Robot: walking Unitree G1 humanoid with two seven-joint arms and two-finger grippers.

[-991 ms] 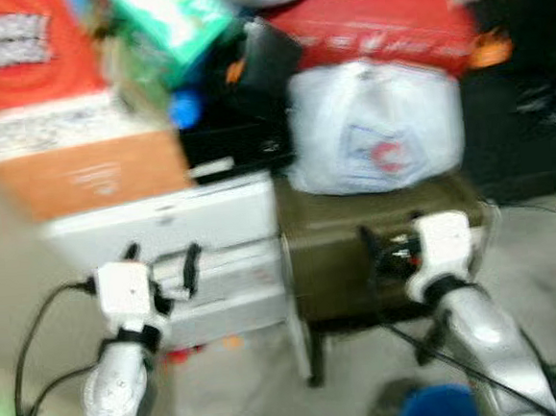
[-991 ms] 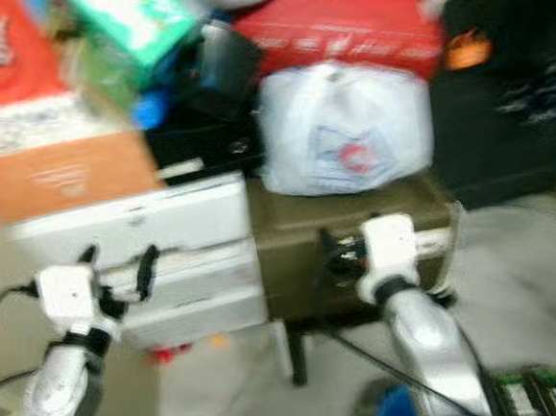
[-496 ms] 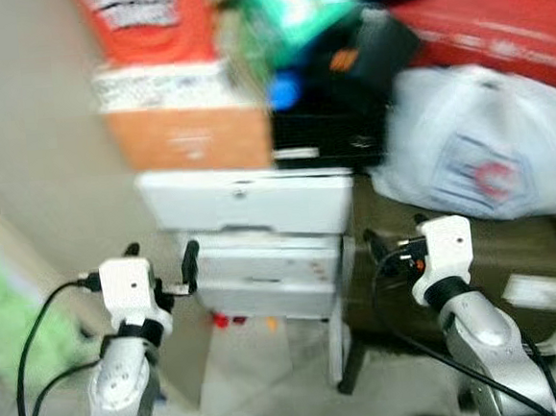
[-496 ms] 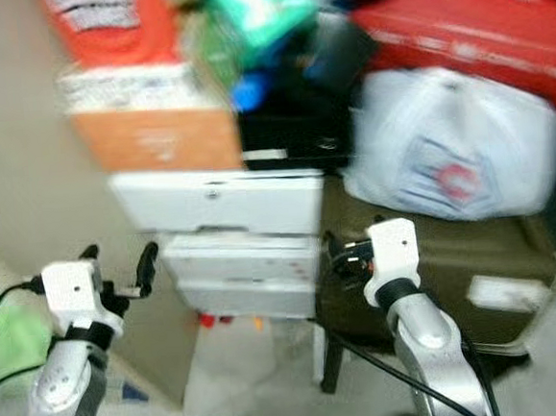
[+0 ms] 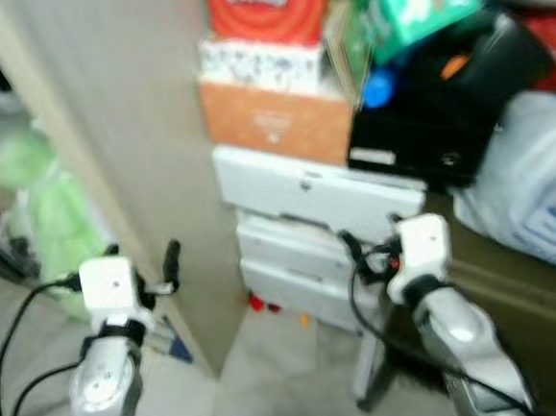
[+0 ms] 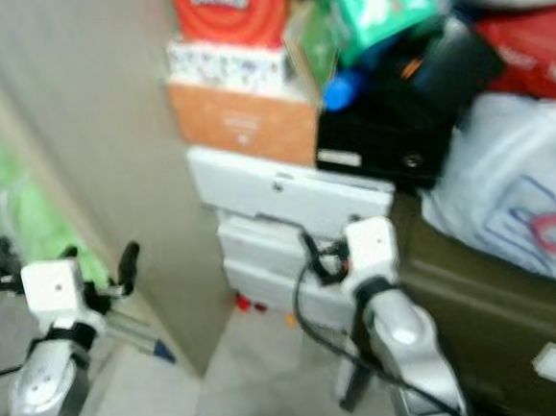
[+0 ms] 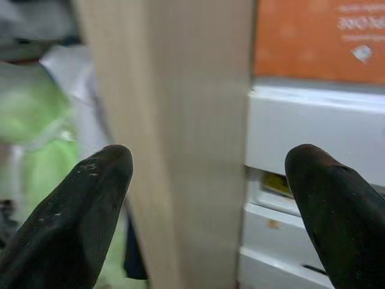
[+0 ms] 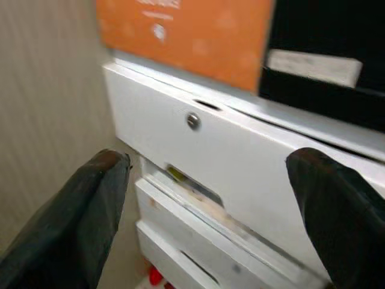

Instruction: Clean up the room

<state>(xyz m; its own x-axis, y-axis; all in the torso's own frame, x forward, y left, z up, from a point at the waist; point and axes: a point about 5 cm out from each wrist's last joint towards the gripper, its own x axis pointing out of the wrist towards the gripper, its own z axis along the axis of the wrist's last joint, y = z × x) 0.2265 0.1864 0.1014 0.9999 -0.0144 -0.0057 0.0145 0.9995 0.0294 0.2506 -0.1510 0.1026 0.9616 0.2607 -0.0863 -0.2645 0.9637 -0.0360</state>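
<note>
White drawer stack [image 5: 310,249] ahead; left gripper [image 5: 140,260] and right gripper [image 5: 370,249] before it, both released, empty; step judged searching, next choose an item.

Cluttered home storeroom, stacked boxes [image 5: 276,121], bags [image 5: 536,188]

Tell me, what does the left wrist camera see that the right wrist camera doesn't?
Left wrist view: something soft and green beside the beige panel. Right wrist view: a round lock on the white drawers, a black box and something red below the drawers. Shared: the orange box, white drawers and beige panel. The left gripper and right gripper are both open.
</note>
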